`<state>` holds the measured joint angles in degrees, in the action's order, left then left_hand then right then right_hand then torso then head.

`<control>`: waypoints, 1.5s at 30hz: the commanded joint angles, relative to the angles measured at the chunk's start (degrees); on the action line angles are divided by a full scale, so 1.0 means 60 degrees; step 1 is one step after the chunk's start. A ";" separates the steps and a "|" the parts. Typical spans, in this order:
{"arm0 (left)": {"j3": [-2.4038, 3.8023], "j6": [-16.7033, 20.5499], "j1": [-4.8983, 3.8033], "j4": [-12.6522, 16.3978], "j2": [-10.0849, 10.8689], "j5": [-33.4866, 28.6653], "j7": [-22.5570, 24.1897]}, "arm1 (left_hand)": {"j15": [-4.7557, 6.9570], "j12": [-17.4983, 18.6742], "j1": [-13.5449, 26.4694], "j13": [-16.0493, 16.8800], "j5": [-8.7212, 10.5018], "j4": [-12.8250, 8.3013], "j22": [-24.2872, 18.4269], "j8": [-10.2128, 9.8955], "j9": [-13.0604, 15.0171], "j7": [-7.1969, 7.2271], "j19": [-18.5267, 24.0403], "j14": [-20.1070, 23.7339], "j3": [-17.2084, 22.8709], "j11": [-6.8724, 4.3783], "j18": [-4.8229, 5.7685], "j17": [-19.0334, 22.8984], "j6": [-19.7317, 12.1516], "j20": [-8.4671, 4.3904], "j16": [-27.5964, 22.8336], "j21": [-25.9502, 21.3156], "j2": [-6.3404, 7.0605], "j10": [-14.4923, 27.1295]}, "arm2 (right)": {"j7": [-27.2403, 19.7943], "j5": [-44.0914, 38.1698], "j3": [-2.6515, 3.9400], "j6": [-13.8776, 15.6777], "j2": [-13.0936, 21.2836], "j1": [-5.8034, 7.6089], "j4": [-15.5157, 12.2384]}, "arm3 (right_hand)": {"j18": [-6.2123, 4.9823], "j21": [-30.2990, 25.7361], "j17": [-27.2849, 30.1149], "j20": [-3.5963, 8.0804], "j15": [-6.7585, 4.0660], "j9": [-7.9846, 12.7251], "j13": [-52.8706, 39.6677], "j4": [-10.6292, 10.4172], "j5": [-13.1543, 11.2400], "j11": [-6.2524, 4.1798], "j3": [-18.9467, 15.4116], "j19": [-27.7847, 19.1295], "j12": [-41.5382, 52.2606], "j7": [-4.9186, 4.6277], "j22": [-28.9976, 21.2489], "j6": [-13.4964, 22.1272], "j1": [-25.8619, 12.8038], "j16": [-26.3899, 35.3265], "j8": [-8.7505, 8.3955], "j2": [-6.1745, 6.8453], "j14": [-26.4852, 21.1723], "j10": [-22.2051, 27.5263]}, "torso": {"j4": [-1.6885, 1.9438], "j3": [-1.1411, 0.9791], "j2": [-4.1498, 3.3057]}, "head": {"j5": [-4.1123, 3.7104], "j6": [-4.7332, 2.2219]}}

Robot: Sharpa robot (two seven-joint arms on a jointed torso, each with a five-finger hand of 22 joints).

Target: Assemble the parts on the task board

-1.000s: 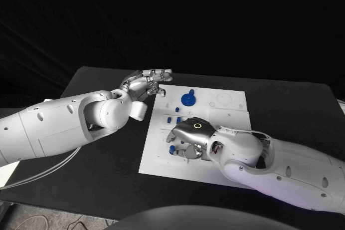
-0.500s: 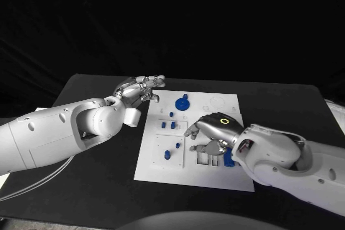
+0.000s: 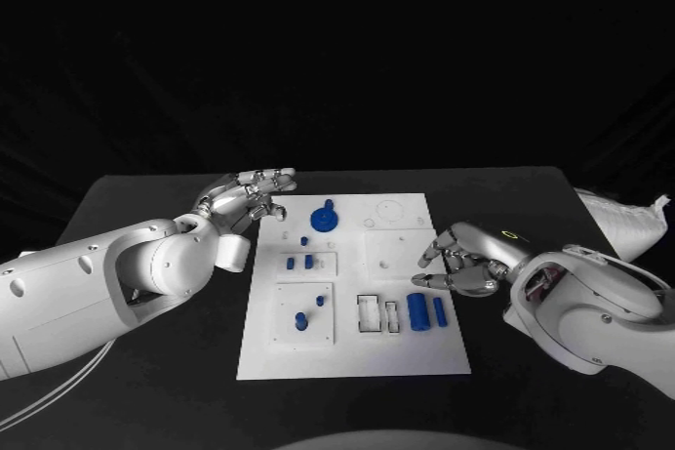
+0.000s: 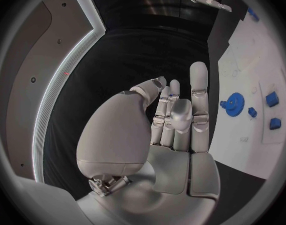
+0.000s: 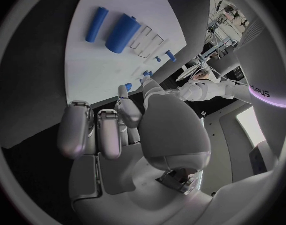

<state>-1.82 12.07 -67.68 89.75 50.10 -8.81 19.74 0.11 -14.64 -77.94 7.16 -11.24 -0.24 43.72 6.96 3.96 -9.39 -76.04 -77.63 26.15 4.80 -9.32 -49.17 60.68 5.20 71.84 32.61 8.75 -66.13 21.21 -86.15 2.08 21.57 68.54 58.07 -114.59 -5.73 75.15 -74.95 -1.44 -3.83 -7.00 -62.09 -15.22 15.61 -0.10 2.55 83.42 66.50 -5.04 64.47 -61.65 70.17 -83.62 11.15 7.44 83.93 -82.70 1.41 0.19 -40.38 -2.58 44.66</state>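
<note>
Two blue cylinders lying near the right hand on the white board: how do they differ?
The thicker blue cylinder is clearly fatter than the thin blue cylinder. The thicker one lies beside the empty rectangular slots; the thin one lies nearer the white task board's right edge. Shared: both blue, lying flat, roughly parallel, untouched by the right hand.

The right hand [image 5: 133, 135] holds nothing, fingers loosely curled. On the white task board [image 5: 86, 60] lie 2 blue cylinders, a thick one [image 5: 122, 33] beside a thin one [image 5: 96, 24].
</note>
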 commanded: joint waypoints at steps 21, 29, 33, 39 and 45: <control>-0.0003 -0.0206 0.0071 0.0003 0.0062 0.0030 0.0014 | 0.0004 -0.0058 -0.0011 0.0017 -0.0032 -0.0047 -0.0014 0.0073 -0.0004 0.0001 0.0047 0.0042 -0.0007 0.0005 -0.0170 0.0004 -0.0032 0.0017 -0.0026 -0.0064 -0.0135 0.0087 | 0.2022 -0.0872 -0.0082 -0.1539 -0.0511 -0.0592 0.0197 | 0.0241 0.0350 -0.1158 -0.0027 -0.0049 -0.0461 -0.2566 -0.0238 0.0008 0.0021 -0.1305 0.0149 0.2014 0.0063 0.0565 0.0277 -0.0245 -0.0387 0.0703 -0.0598 0.0780 -0.0249 | -0.0067 0.0028 0.0043 | -0.0007 0.0210; -0.0004 -0.0214 0.0083 0.0001 0.0072 0.0030 0.0013 | 0.0004 -0.0058 -0.0011 0.0017 -0.0032 -0.0047 -0.0014 0.0073 -0.0004 0.0001 0.0047 0.0042 -0.0007 0.0005 -0.0170 0.0004 -0.0032 0.0017 -0.0026 -0.0064 -0.0135 0.0087 | 0.2037 -0.1070 -0.0081 -0.1703 -0.0768 -0.0683 0.0308 | 0.0244 0.0364 -0.1177 -0.0025 -0.0056 -0.0501 -0.2584 -0.0238 0.0010 0.0010 -0.1372 0.0151 0.2013 0.0077 0.0588 0.0250 -0.0277 -0.0398 0.0759 -0.0624 0.0782 -0.0245 | -0.0056 0.0035 0.0038 | -0.0006 0.0239; -0.0005 -0.0212 0.0087 0.0003 0.0080 0.0030 0.0011 | 0.0004 -0.0058 -0.0011 0.0017 -0.0032 -0.0047 -0.0014 0.0073 -0.0004 0.0001 0.0047 0.0042 -0.0007 0.0005 -0.0170 0.0004 -0.0032 0.0017 -0.0026 -0.0064 -0.0135 0.0087 | 0.2041 -0.1120 -0.0081 -0.1802 -0.0914 -0.0784 0.0441 | 0.0246 0.0370 -0.1182 -0.0024 -0.0057 -0.0511 -0.2585 -0.0238 0.0006 0.0008 -0.1390 0.0152 0.2010 0.0080 0.0598 0.0247 -0.0285 -0.0401 0.0771 -0.0631 0.0783 -0.0242 | -0.0044 0.0043 0.0036 | 0.0010 0.0261; -0.0005 -0.0215 0.0090 0.0007 0.0097 0.0030 0.0010 | 0.0004 -0.0058 -0.0011 0.0017 -0.0032 -0.0047 -0.0014 0.0073 -0.0004 0.0001 0.0047 0.0042 -0.0007 0.0005 -0.0170 0.0004 -0.0032 0.0017 -0.0026 -0.0064 -0.0135 0.0087 | 0.2047 -0.1166 -0.0080 -0.1942 -0.1093 -0.0888 0.0671 | 0.0248 0.0378 -0.1194 -0.0021 -0.0063 -0.0541 -0.2597 -0.0212 0.0011 -0.0001 -0.1407 0.0150 0.2007 0.0090 0.0614 0.0234 -0.0230 -0.0408 0.0809 -0.0676 0.0784 -0.0237 | -0.0045 0.0046 0.0033 | 0.0088 0.0294; -0.0005 -0.0223 0.0091 0.0012 0.0103 0.0030 0.0009 | 0.0004 -0.0058 -0.0011 0.0017 -0.0032 -0.0047 -0.0014 0.0073 -0.0004 0.0001 0.0047 0.0042 -0.0007 0.0005 -0.0170 0.0004 -0.0032 0.0017 -0.0026 -0.0064 -0.0135 0.0087 | 0.2049 -0.1174 -0.0080 -0.1977 -0.1220 -0.0922 0.0786 | 0.0253 0.0399 -0.1218 -0.0011 -0.0076 -0.0607 -0.2627 -0.0199 0.0093 -0.0020 -0.1440 0.0151 0.2005 0.0114 0.0649 0.0191 -0.0116 -0.0422 0.0890 -0.0763 0.0786 -0.0235 | -0.0030 0.0056 0.0043 | 0.0076 0.0317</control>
<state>-1.88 11.84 -67.14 89.70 50.75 -8.80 19.56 0.11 -14.64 -78.17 7.18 -11.24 -0.24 43.73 7.21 3.96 -9.38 -76.04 -77.63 26.15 4.80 -9.32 -49.18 60.68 5.20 71.84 32.62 8.52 -66.13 32.87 -92.44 1.97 12.15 61.35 53.04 -110.39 -4.82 77.26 -74.92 -1.55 -3.81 -10.68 -74.94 -16.35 15.87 0.00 -5.69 83.71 78.42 -4.61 68.33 -60.31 69.37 -85.88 16.28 3.27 83.92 -83.65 1.20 0.50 -40.17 -2.11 46.48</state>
